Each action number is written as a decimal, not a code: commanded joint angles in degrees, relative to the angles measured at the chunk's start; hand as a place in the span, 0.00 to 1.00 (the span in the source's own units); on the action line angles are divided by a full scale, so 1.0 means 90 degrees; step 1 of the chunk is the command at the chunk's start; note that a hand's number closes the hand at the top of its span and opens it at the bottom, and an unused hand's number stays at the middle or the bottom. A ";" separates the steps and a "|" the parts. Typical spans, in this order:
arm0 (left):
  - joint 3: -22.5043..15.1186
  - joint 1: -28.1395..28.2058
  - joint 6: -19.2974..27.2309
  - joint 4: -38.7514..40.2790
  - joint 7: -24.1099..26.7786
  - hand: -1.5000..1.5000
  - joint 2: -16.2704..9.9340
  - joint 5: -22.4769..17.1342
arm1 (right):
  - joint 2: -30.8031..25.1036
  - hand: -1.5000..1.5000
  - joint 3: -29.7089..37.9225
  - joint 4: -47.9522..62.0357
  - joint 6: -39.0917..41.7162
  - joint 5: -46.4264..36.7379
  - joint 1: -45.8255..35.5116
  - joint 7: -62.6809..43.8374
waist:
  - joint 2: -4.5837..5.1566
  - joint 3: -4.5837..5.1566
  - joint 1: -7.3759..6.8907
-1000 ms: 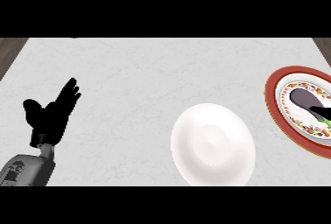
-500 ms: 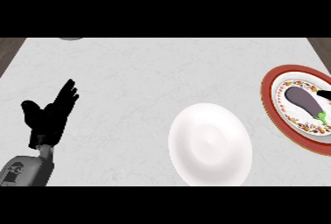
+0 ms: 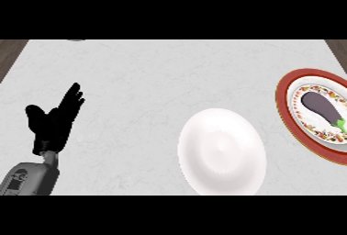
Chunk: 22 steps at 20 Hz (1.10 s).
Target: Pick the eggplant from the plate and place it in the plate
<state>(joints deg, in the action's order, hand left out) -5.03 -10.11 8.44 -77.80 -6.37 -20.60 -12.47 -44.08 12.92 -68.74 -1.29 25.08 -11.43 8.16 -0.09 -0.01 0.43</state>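
A dark purple eggplant (image 3: 324,108) with a green stem lies on a red-rimmed patterned plate (image 3: 287,110) at the right edge of the head view. A plain white plate (image 3: 221,150) sits on the counter left of it, near the lower middle. My left hand (image 3: 53,122) stands open at the far left, fingers up, far from both plates and holding nothing. My right hand does not show in the view.
The pale marble counter top (image 3: 156,78) stretches between my left hand and the plates. Its dark wooden edges show at the top left and top right corners. A small dark object (image 3: 76,40) peeks in at the top edge.
The whole view has hardly shifted. My left hand has stayed where it was.
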 commanded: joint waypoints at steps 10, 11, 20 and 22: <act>0.0128 0.0146 -0.0134 -0.0529 -0.0542 0.50 0.0367 0.0480 | -0.0093 0.00 0.1158 0.1239 0.1371 -0.0360 0.0624 0.1482 | 0.0006 -0.0001 -0.0049; 0.0170 -0.0159 -0.0128 0.0051 -0.0132 0.50 0.0502 0.0533 | -0.0558 0.00 0.1428 0.1817 0.1776 -0.0052 0.0266 0.1199 | 0.0017 -0.0001 -0.0045; 0.0604 0.0052 -0.0515 -0.0172 -0.0352 0.50 0.0358 0.0567 | -0.0524 0.00 0.1464 0.2198 0.1912 -0.0733 0.0630 0.1701 | 0.0007 0.0002 -0.0020; 0.0698 -0.0137 -0.0532 -0.0314 -0.0504 0.50 0.0333 0.0564 | -0.0860 0.00 0.1489 0.3177 0.2300 -0.0965 0.0183 0.2101 | 0.0017 -0.0003 -0.0062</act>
<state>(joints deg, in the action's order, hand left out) -0.54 -9.15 4.54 -80.87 -8.89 -16.91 -7.31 -49.55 25.69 -44.92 16.47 18.14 -9.22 25.12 0.04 -0.03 -0.12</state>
